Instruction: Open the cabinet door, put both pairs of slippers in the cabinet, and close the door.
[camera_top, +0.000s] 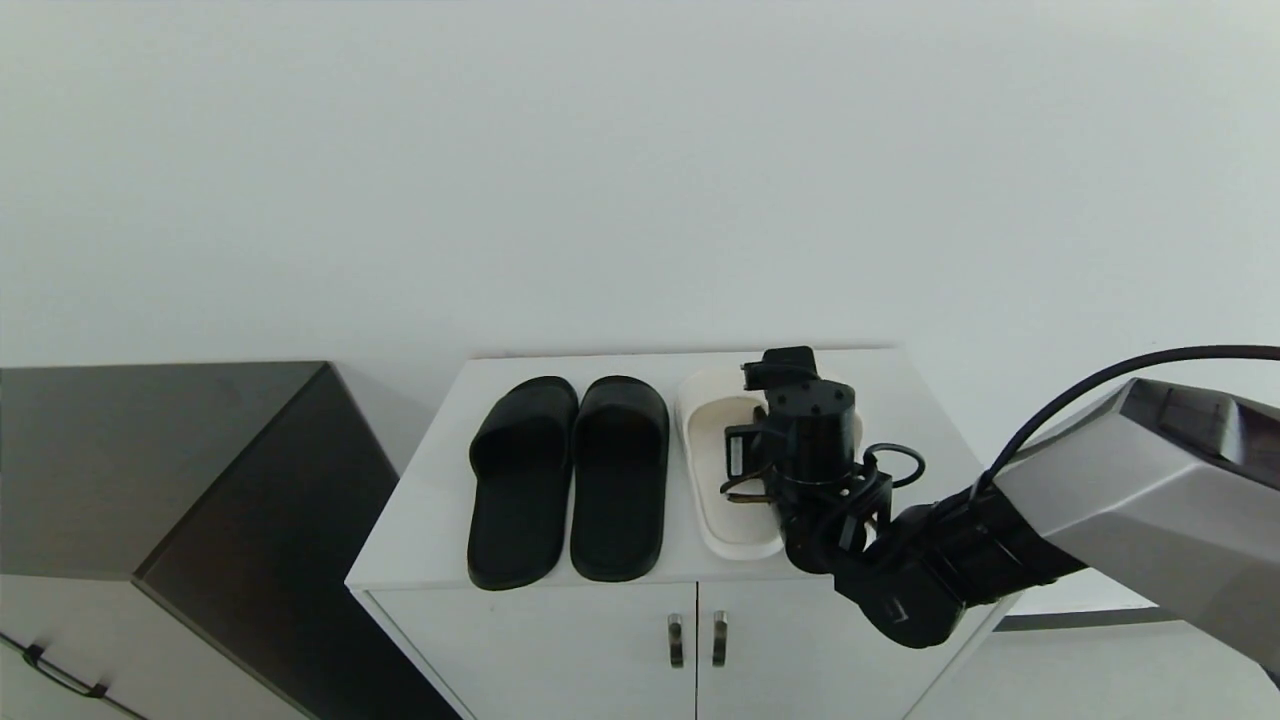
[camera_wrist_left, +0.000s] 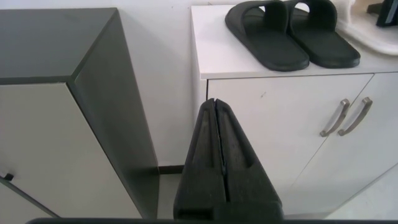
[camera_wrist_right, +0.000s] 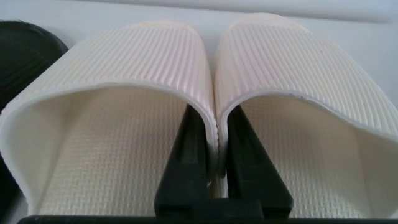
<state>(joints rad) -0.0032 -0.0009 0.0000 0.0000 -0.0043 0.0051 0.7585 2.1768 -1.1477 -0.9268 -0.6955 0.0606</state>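
A pair of black slippers (camera_top: 565, 480) (camera_wrist_left: 292, 31) lies side by side on the white cabinet (camera_top: 425, 510), toes toward the wall. To their right lies a pair of cream white slippers (camera_top: 715, 470) (camera_wrist_right: 124, 81). My right gripper (camera_top: 788, 388) (camera_wrist_right: 214, 121) is over them, one finger inside each slipper's strap, shut on the two touching inner strap edges. Both cabinet doors (camera_top: 590, 655) are closed, with two metal handles (camera_top: 697, 640) (camera_wrist_left: 347, 116) at the middle. My left gripper (camera_wrist_left: 215, 102) hangs low off the cabinet's left front corner, shut with nothing in it.
A dark-topped cabinet (camera_top: 150, 450) (camera_wrist_left: 56, 43) stands to the left of the white one, with a narrow gap of wall and floor between them. A plain white wall runs right behind both.
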